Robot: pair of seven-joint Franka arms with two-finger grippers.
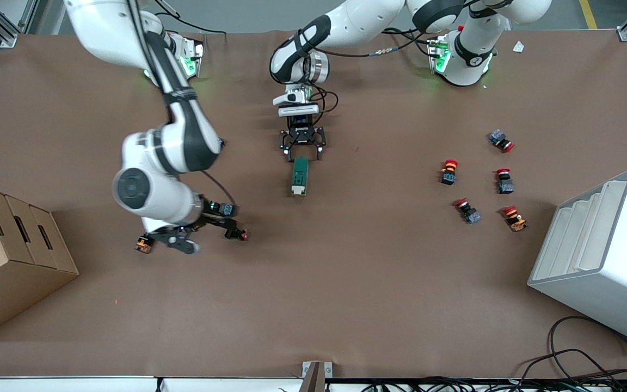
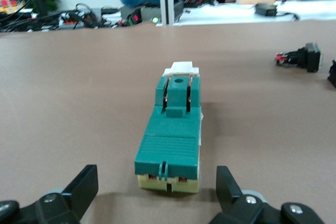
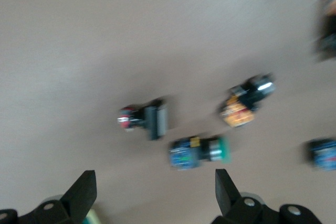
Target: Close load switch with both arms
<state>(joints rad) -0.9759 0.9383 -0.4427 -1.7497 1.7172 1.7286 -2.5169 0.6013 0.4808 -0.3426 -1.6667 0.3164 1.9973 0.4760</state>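
Note:
The load switch [image 1: 300,175] is a dark green oblong block with a cream end. It lies on the brown table near the middle, cream end nearer the front camera. My left gripper [image 1: 302,149] is low over its farther end. In the left wrist view the switch [image 2: 170,135] lies just ahead of my left gripper [image 2: 157,179]. The fingers [image 2: 79,195] are open wide on either side of it, not touching. My right gripper [image 1: 180,242] hangs open and empty over small pushbuttons toward the right arm's end. It shows in the right wrist view [image 3: 155,184].
Under the right gripper lie a red-capped pushbutton [image 3: 142,119], a green-capped one [image 3: 197,153] and an orange one [image 3: 241,106]. Several red pushbuttons [image 1: 449,171] lie toward the left arm's end. A white rack [image 1: 602,256] and a cardboard box [image 1: 8,256] stand at the table's ends.

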